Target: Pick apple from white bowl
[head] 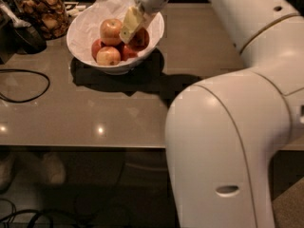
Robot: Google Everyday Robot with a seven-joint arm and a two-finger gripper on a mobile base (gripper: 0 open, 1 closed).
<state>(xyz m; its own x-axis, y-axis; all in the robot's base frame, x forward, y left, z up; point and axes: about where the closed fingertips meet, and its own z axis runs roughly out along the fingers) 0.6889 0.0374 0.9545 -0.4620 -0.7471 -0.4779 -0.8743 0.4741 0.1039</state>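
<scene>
The white bowl, lined with crumpled white paper, stands at the back left of the brown table. It holds several apples. My gripper reaches down into the bowl's right side. Its cream finger presses against a dark red apple, which sits slightly above the other fruit. The gripper is shut on this apple. A larger apple with pale patches, a small yellowish-pink apple and further red apples lie in the bowl to the left of the gripper.
A glass jar of brown snacks stands left of the bowl, with a dark object beside it. A black cable loops on the table's left. My white arm fills the right side. The table's front edge is near.
</scene>
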